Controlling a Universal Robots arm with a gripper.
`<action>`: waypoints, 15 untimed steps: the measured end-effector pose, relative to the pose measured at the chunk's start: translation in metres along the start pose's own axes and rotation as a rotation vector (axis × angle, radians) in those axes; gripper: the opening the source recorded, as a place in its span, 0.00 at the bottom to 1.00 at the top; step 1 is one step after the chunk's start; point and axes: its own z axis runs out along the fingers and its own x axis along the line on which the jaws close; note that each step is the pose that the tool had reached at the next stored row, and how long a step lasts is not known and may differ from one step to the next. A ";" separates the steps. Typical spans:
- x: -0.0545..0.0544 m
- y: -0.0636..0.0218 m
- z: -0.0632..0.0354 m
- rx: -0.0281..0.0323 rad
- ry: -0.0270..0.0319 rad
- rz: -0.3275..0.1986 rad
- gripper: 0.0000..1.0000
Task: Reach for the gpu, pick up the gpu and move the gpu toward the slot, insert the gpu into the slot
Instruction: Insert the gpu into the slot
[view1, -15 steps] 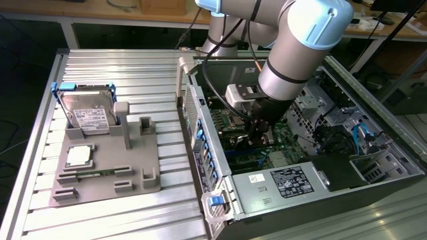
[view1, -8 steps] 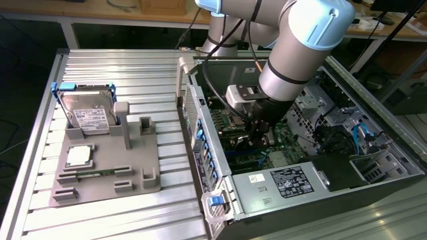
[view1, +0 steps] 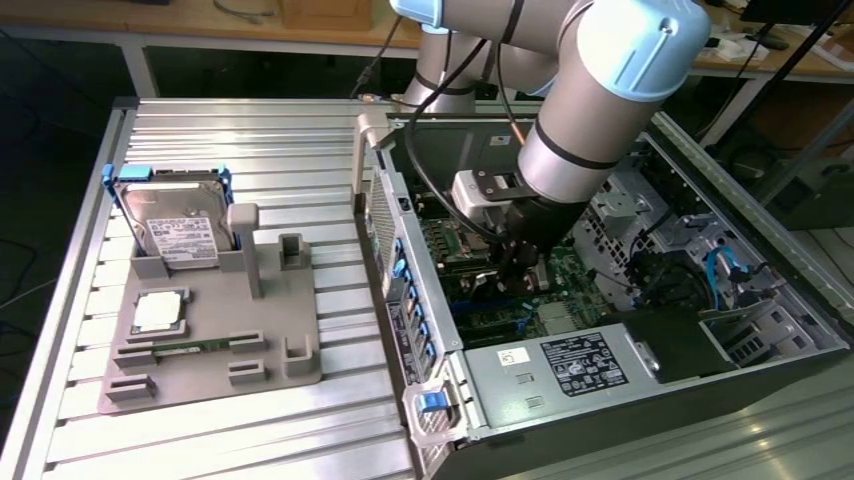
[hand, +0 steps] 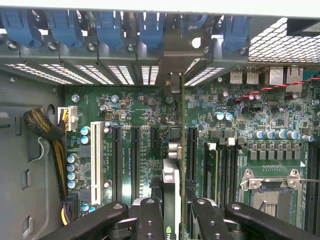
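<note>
Gripper (hand: 172, 220) pinching gpu (hand: 176, 165) edge-on, long axis parallel to slot (hand: 192, 152), apparently just above it.

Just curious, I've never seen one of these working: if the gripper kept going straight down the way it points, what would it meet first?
Probably the green motherboard. The gripper, shut on the gpu, points at it; the card's edge would likely touch first, though depth is unclear.

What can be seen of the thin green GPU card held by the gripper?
The thin green GPU card appears edge-on, as a slim vertical line, with its silver metal end bracket up at the case's rear slot openings. The black gripper is shut on its near edge. It stands over the green motherboard, among the long black slots.
</note>
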 end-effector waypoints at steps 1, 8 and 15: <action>0.000 0.0000 0.0000 0.0000 0.0000 0.000 0.27; 0.000 -0.0075 -0.0001 0.0000 -0.0002 0.004 0.27; 0.000 -0.0082 -0.0002 0.0003 -0.0001 0.010 0.27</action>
